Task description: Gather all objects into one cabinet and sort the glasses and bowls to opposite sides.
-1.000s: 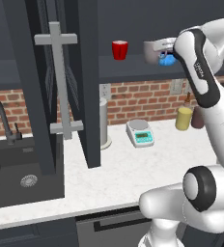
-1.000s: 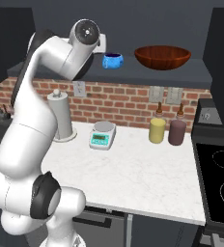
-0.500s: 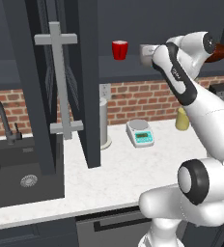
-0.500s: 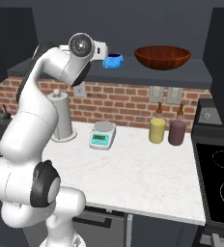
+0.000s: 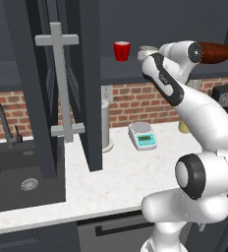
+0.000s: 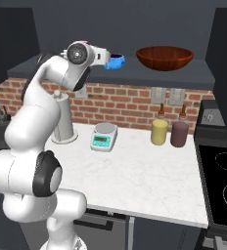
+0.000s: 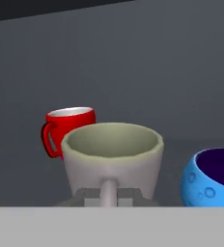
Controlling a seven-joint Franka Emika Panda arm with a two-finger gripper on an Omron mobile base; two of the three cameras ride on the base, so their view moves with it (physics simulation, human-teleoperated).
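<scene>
Our gripper [image 7: 109,198] is clamped on the rigid, likely light mug's [image 7: 112,157] handle; blue bowl [image 7: 211,177] sits to its right.

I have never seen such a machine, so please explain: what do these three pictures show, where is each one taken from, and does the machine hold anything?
It is a white robot arm in a simulated kitchen. Two pictures come from cameras behind the arm, at its left and right; the third looks along its hand. On the cabinet shelf stand a red cup, a pale mug, a small blue bowl and a wide brown bowl. On the counter are a scale and two bottles. The pincer is shut on the pale mug's handle.
</scene>
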